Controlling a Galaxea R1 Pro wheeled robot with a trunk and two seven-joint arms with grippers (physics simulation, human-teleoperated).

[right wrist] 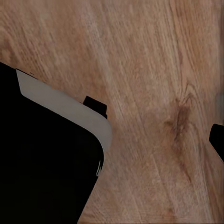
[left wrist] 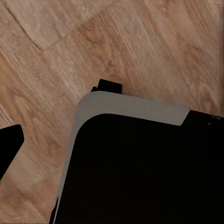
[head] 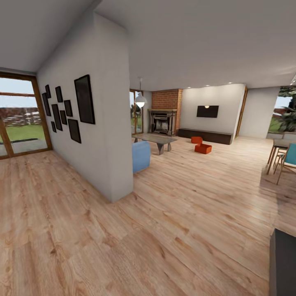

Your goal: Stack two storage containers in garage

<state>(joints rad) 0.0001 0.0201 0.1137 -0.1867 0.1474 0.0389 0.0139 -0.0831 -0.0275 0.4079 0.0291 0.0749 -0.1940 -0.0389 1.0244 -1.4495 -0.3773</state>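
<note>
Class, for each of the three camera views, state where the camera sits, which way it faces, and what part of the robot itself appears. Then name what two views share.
Head view: on the robot's head, facing forward across the living room toward the two storage containers on the wood floor near the fireplace.
Left wrist view: on the left arm, facing down at the floor, with the robot's dark base in sight.
Right wrist view: on the right arm, facing down, with the base again in sight.
Shared: both wrist views show plank floor and base.
</note>
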